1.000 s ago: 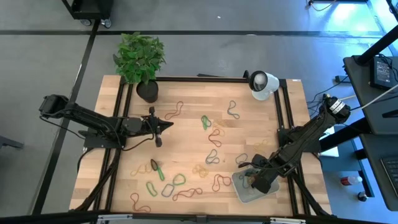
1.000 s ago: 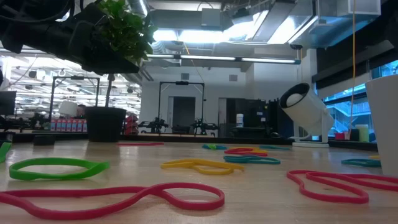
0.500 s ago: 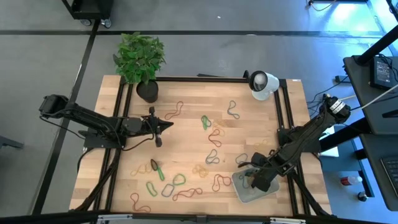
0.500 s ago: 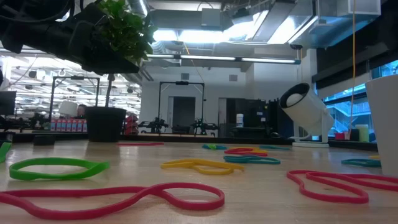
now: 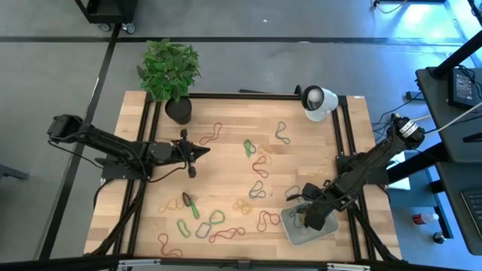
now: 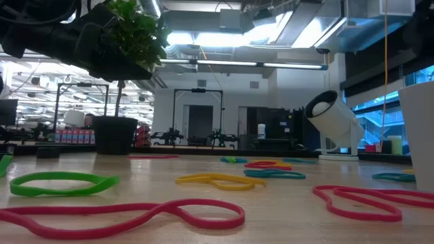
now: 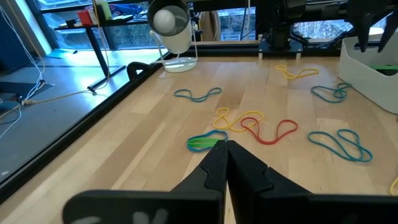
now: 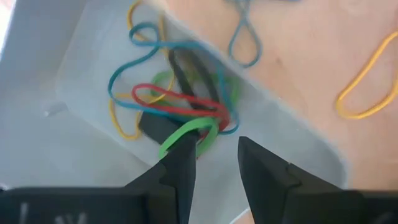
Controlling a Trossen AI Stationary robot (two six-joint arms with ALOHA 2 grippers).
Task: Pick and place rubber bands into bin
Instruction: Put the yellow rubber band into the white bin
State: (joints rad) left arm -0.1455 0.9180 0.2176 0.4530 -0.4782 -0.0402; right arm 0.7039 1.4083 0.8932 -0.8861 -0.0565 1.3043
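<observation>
A pale wooden table [image 5: 226, 173] with a black metal frame stands on a grey floor; beyond it the low view shows a wide workshop with ceiling lights and dark racks. A leafy plant in a black pot [image 5: 178, 110] sits at one far corner of the table and a round white device [image 5: 319, 102] on the same far edge, well apart from the pot. Thin, floppy rubber bands [image 5: 260, 167] in red, green, yellow, teal and dark colours lie twisted in loose loops across the wood between the pot and the bin [image 5: 301, 233]. The bin, a shallow translucent grey tray with rounded corners, rests at the table's near edge, far from the pot. Inside it a tangle of teal, red, yellow and green bands [image 8: 180, 102] lies in a heap. The right gripper [image 8: 214, 158] hovers just over the bin, fingers parted, a green loop draped against one finger. The left gripper [image 7: 225, 149] hangs near the pot, fingers pressed together and holding nothing.
</observation>
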